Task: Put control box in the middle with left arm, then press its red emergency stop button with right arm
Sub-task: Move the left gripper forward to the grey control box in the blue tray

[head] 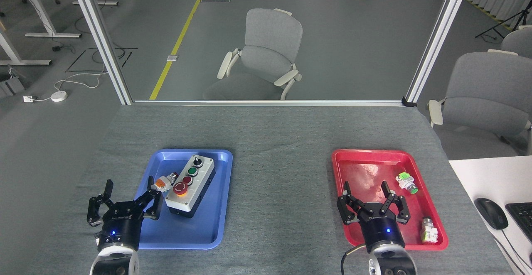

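Both jaws stand spread wide with nothing between them. Left gripper (126, 202) hovers at the near-left edge of the blue tray (216, 208), fingers pointing away; right gripper (373, 202) hangs over the near part of the red tray (345, 163), likewise empty.

Control box (190, 186) lies inside the blue tray, toward its far part, long axis slightly tilted from near-left to far-right. Oblong body, light grey top, black base. Row on top, far to near: black knob, green button, small red button, then the red emergency stop button (180, 188), a round mushroom head on a yellow ring at the near end. Small orange-white pushbutton part (164, 182) lies just left of the box.

Grey table cloth (280, 192) between the two trays is bare. Red tray holds two green-tipped parts at its right side.
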`<state>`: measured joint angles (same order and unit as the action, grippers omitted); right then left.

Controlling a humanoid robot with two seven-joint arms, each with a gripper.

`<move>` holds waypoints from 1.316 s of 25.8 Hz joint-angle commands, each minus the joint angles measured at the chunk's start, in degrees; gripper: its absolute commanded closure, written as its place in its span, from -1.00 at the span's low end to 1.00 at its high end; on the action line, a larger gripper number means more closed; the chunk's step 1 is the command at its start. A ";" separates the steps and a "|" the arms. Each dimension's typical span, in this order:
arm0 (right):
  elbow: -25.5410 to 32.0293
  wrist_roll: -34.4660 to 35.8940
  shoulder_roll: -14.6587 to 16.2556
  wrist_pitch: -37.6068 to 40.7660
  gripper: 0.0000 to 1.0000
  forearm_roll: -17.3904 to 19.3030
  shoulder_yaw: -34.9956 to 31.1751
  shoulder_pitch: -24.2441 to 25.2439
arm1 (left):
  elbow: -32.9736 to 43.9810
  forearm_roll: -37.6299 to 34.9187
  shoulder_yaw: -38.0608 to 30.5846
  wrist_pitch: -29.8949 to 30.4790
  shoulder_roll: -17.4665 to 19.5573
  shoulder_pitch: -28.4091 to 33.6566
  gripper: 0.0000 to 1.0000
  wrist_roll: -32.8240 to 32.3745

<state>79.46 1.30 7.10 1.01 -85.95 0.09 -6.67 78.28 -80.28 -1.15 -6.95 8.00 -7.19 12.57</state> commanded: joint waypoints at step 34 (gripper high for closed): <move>-0.71 -3.50 0.19 -0.04 -0.96 0.00 -0.27 -1.33 | -15.70 -2.07 12.48 0.36 -2.29 -4.85 -0.97 4.04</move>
<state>78.77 -2.54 7.29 0.92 -85.96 -0.19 -7.82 64.50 -82.42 10.94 -6.55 5.75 -10.96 16.61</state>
